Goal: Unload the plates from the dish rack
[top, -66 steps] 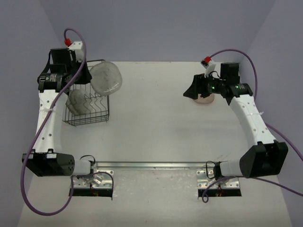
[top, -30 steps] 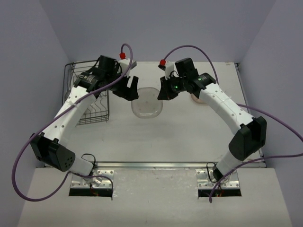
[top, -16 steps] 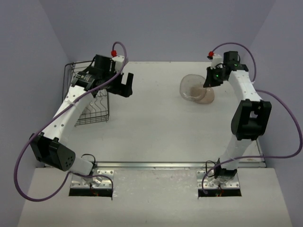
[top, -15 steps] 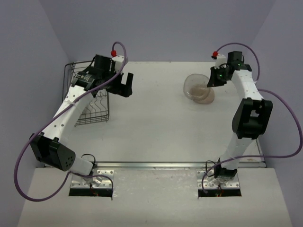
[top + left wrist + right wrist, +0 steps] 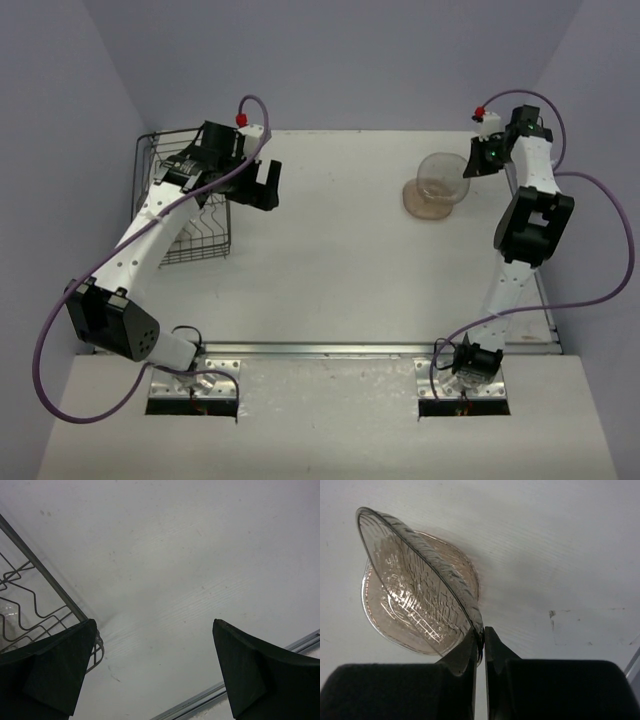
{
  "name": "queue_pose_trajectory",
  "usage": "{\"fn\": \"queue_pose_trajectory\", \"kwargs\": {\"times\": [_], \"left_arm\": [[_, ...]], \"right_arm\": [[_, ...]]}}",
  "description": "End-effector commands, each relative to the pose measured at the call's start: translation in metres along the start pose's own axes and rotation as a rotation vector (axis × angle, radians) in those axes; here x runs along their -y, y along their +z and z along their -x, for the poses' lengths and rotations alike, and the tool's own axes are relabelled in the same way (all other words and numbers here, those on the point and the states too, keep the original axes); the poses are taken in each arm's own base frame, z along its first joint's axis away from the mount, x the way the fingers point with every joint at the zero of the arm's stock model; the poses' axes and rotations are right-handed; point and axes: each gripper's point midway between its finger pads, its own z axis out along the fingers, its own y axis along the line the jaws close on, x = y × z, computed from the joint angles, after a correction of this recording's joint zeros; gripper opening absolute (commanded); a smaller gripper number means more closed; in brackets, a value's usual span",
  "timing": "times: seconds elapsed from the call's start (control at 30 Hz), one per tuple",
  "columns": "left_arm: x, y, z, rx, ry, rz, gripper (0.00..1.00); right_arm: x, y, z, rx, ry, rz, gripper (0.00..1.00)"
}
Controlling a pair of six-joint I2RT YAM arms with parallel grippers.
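My right gripper [image 5: 468, 166] [image 5: 481, 632] is shut on the rim of a see-through plate [image 5: 443, 174] [image 5: 415, 575]. It holds the plate tilted just above a pale beige-pink plate [image 5: 422, 205] [image 5: 467, 575], which lies flat at the far right of the table. The black wire dish rack [image 5: 200, 248] [image 5: 30, 595] stands at the far left. My left gripper [image 5: 265, 186] [image 5: 155, 622] hangs open over bare table just right of the rack, with nothing between its fingers. The left arm covers much of the rack's inside, and I cannot make out a plate there.
A metal rail [image 5: 320, 348] runs along the near edge of the table between the arm bases. Purple walls close in the left, back and right sides. Purple cables loop off both arms.
My right arm carried the see-through plate from mid-table to the far right, over the beige-pink plate. My left gripper opened wide and drew back toward the rack.
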Motion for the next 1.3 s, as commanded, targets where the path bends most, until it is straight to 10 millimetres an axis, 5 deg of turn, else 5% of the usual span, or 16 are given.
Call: {"fn": "queue_pose_trajectory", "kwargs": {"times": [0.0, 0.23, 0.4, 0.53, 0.77, 0.9, 1.07, 1.27], "left_arm": [[-0.001, -0.008, 0.011, 0.059, -0.01, -0.007, 1.0], [0.0, -0.006, 0.008, 0.048, -0.009, -0.021, 1.0], [-0.009, -0.01, 0.009, 0.056, -0.023, 0.018, 1.0], [-0.031, -0.022, 0.015, 0.097, -0.082, 0.095, 1.0], [-0.101, -0.052, 0.017, 0.18, -0.268, 0.303, 1.0], [-0.136, -0.069, 0.011, 0.203, -0.33, 0.467, 1.0], [-0.194, -0.089, -0.008, 0.188, -0.456, 0.686, 0.87], [-0.226, -0.071, -0.026, 0.072, -0.494, 0.756, 0.59]], "right_arm": [[-0.016, -0.003, 0.014, 0.041, -0.066, 0.096, 0.07], [-0.018, 0.01, 0.005, 0.022, -0.057, 0.137, 0.11], [-0.011, 0.013, 0.006, 0.02, -0.054, 0.1, 0.7], [-0.02, -0.007, 0.029, 0.073, -0.05, 0.088, 0.84], [-0.052, -0.057, 0.076, 0.183, -0.094, 0.034, 0.86], [-0.08, -0.073, 0.087, 0.201, -0.14, 0.034, 0.85], [-0.131, -0.083, 0.074, 0.191, -0.141, 0.106, 0.83], [-0.198, -0.079, 0.028, 0.177, -0.067, 0.184, 0.82]]}}
